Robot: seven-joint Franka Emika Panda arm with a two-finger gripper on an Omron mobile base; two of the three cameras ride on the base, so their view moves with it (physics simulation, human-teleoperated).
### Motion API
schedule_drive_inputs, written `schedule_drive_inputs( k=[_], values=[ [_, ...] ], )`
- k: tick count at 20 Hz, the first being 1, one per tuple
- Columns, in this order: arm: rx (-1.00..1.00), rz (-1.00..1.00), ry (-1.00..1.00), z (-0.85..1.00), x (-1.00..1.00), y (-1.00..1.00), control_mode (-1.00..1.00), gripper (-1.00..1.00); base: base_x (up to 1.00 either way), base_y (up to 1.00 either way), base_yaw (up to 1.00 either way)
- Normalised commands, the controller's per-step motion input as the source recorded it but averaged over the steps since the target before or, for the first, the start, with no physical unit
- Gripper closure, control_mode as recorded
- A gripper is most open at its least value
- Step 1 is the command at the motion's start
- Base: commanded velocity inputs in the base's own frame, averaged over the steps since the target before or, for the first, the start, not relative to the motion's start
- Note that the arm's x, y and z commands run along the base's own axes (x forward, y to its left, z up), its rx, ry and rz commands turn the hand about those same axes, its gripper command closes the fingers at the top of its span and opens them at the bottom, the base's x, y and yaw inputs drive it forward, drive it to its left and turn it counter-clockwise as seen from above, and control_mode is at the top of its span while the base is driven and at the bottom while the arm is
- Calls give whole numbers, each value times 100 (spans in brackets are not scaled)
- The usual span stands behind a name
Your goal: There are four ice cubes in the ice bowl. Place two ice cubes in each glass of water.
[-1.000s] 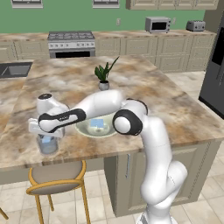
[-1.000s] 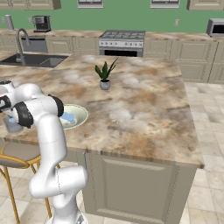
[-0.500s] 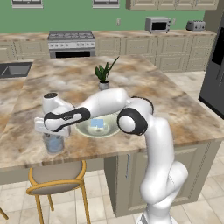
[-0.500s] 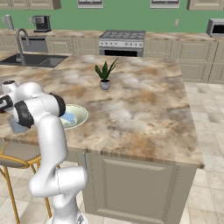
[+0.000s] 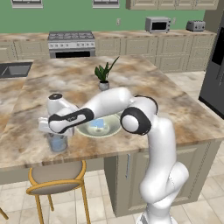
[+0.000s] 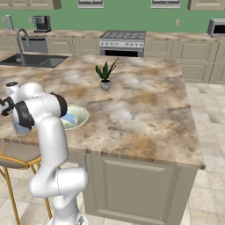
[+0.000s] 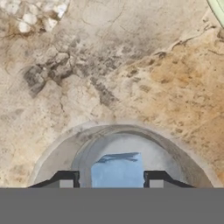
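My gripper (image 5: 57, 132) hangs straight above a glass of water (image 5: 57, 142) near the counter's front left edge. In the hand view my gripper (image 7: 111, 180) is open above a light-blue ice cube (image 7: 117, 169), which lies below the two tips in the glass (image 7: 57, 153). The ice bowl (image 5: 109, 130) stands just right of the glass, with a blue ice cube (image 5: 97, 124) lying in it. From the right base view, the glass (image 6: 19, 127) peeks out behind my forearm and the bowl (image 6: 79, 115) lies beside it.
A small potted plant (image 5: 103, 83) stands behind the bowl, mid-counter. A stool (image 5: 54, 177) sits below the counter's front edge under the glass. A sink (image 6: 33, 60) is at the far left. The bowl's rim (image 7: 218, 8) shows at the hand view's upper right.
The hand has shifted a little to the right, and now sits over the glass. The cube is in the glass, not in the grip.
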Motion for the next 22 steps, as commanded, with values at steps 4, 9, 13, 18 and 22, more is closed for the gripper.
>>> schedule_drive_inputs(
  k=[4,9,13,18,22],
  values=[
    [0,0,-2,0,2,-7,-100,100,0,0,0],
    [0,0,0,0,0,-5,-100,100,0,0,0],
    [0,0,0,6,0,-2,-100,100,0,0,0],
    [0,0,0,43,0,0,-100,100,0,0,0],
    [0,0,0,56,-4,-26,-100,100,0,0,0]
  ],
)
